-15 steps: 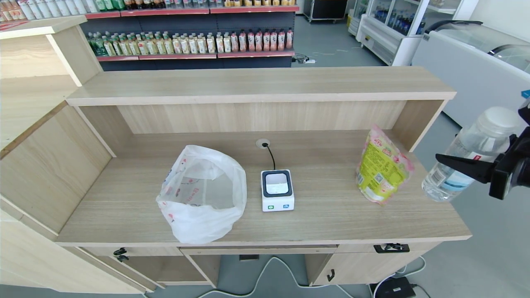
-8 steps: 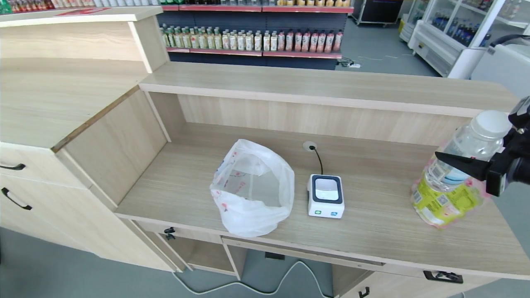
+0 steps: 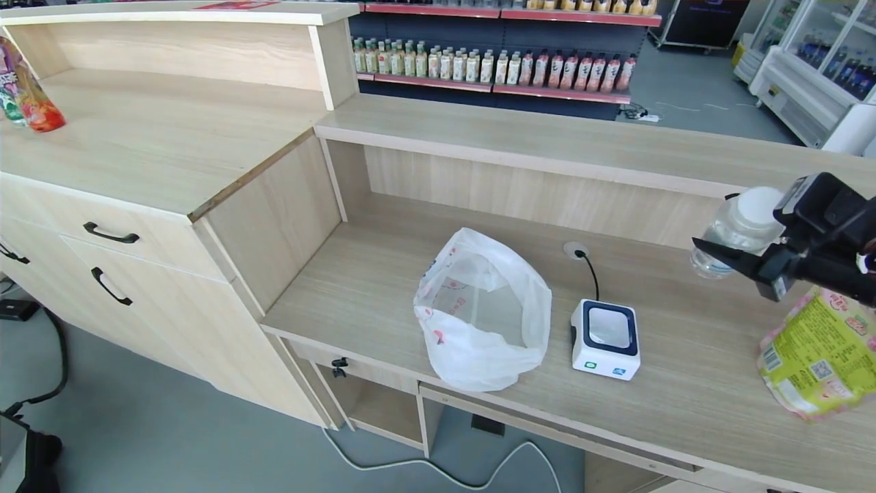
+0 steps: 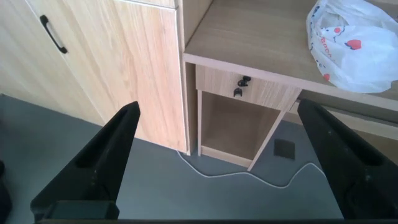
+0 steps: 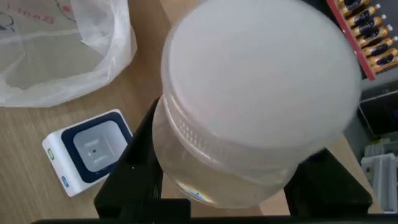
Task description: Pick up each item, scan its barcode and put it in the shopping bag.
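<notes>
My left hand (image 4: 217, 109) has two flat, matte black fingers (image 4: 99, 162), wide at the base and becoming narrow toward the tips. My right hand (image 3: 715, 238) is of the same black, with a boxy black housing (image 3: 825, 212) at the wrist behind it.

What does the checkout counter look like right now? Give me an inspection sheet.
Surface: light wooden counter with raised back ledge.
Job's things: white plastic shopping bag standing open; white barcode scanner beside it; green-yellow snack pouch near the right end; clear plastic bottle with white cap held above.
Clutter: colourful packet on the higher left counter.
Grippers: right tool shut on bottle; left tool open, low before the cabinets.
Cables: black scanner cable into counter hole; white cable on floor.
Surroundings: drink shelves, glass-door fridges.
</notes>
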Robot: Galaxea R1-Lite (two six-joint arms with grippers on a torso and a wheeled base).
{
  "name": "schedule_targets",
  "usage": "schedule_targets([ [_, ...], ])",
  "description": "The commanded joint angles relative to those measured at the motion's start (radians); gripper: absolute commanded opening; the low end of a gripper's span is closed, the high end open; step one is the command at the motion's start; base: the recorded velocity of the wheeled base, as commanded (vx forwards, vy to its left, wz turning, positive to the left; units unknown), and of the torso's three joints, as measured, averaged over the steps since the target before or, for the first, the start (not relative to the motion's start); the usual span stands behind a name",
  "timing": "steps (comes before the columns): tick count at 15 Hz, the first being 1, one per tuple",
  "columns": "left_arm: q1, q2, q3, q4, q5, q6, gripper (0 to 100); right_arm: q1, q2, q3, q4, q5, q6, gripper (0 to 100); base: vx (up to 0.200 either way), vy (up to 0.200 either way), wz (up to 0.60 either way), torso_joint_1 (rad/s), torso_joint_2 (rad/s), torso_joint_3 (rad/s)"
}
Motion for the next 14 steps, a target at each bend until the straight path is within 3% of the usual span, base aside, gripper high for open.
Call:
schedule_targets([
  [1,0.000,0.000,0.000,0.000,0.001,-0.001,100,-0.009,0.078,0.000,-0.024,0.001,-0.024,0,0.000,0.000,0.00,0.000,0.00,0.000],
  [9,0.000,0.000,0.000,0.000,-0.001,-0.001,100,0.023,0.221,0.003,-0.207,0.005,-0.113,0,0.000,0.000,0.00,0.000,0.00,0.000],
  [14,0.000,0.000,0.000,0.000,-0.001,-0.001,100,0.107,0.313,0.023,-0.365,0.011,-0.160,0,0.000,0.000,0.00,0.000,0.00,0.000],
])
